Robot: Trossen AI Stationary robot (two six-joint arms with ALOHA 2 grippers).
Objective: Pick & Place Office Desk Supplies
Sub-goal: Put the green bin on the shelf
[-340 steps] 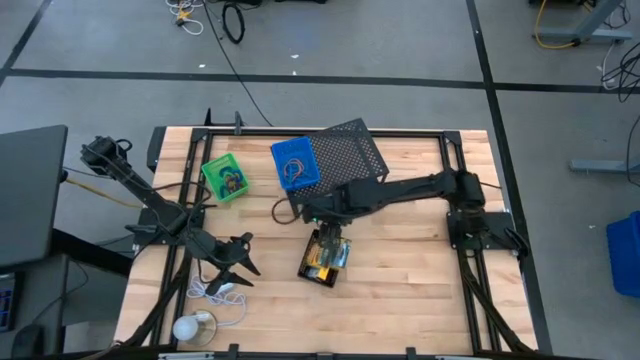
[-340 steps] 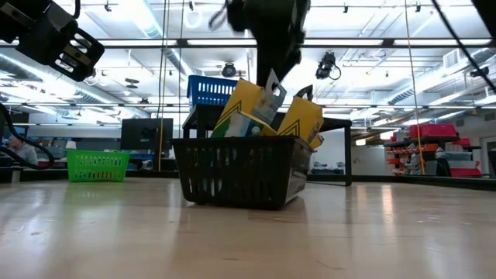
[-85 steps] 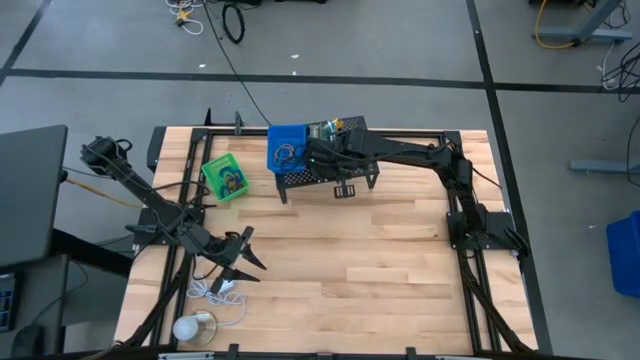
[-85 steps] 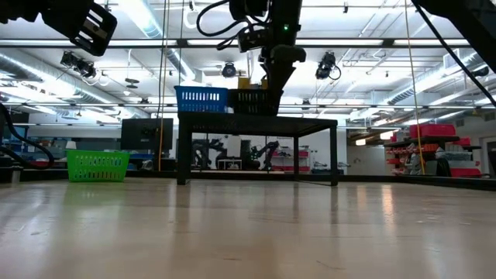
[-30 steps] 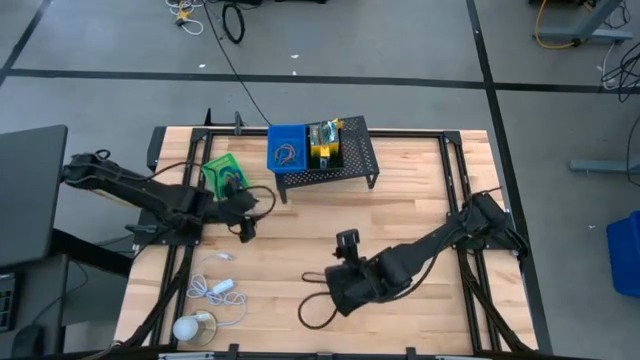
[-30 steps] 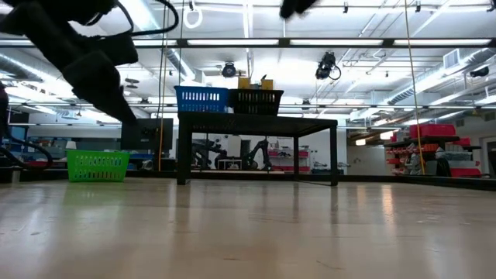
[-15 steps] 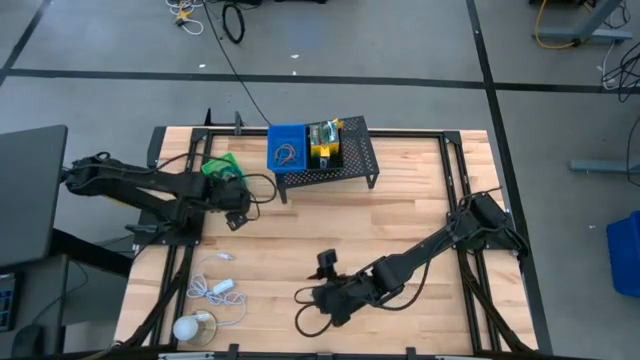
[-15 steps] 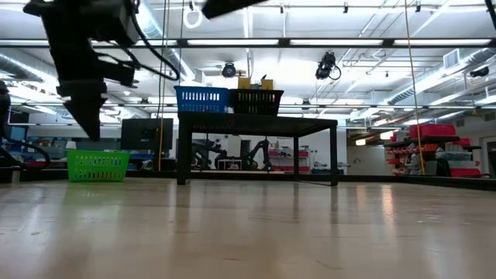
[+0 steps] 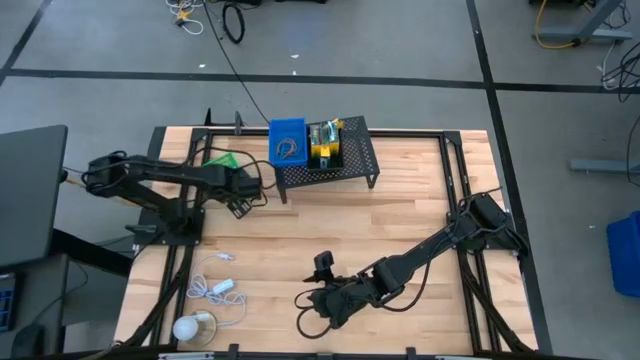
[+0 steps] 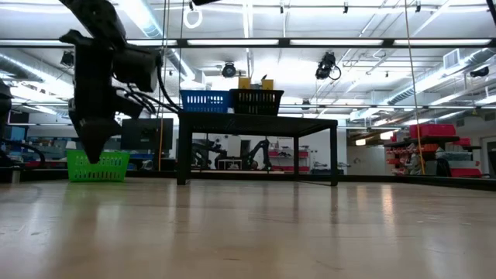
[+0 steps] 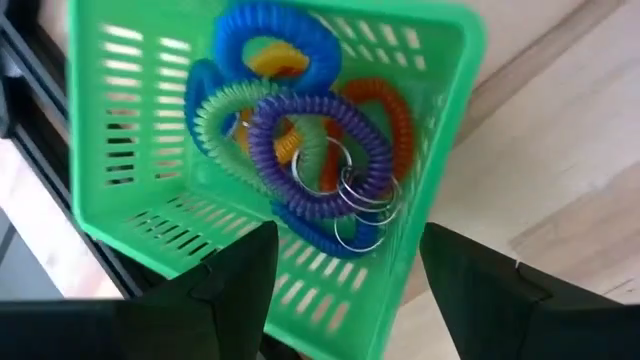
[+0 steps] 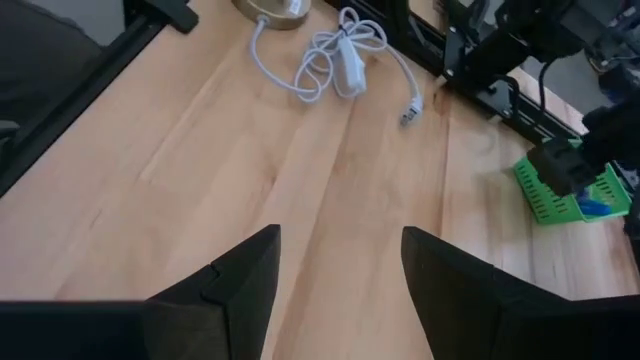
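The left gripper (image 9: 240, 196) has swung, within the last few seconds, from the open boards to a position directly over the green tray (image 9: 228, 162) at the table's back left. Its fingers (image 11: 235, 285) are spread wide and hold nothing; the wrist view shows them straddling the tray's near wall. The tray (image 11: 440, 130) holds a tangle of coiled loops (image 11: 300, 150) in blue, purple, green and orange, with metal rings among them.

Over the same interval the right gripper (image 9: 306, 302) moved away from the stand and sits well above the front-centre boards, fingers parted and empty. It had earlier set the black tray (image 9: 350, 150) on the mesh stand (image 9: 330, 172) beside the blue tray (image 9: 287, 142).

Assessment: two trays are placed on the stand; the green tray is the remaining one, and the left arm appears set to grasp it by its wall.

Other items: the white cable (image 9: 215, 287) and white ball (image 9: 186, 328) lie at the front left, well clear of both arms.

Obstructions: the stand's near leg and the blue tray lie just beside the route the green tray would take. The table frame's dark rail runs close behind the tray and may limit finger clearance.
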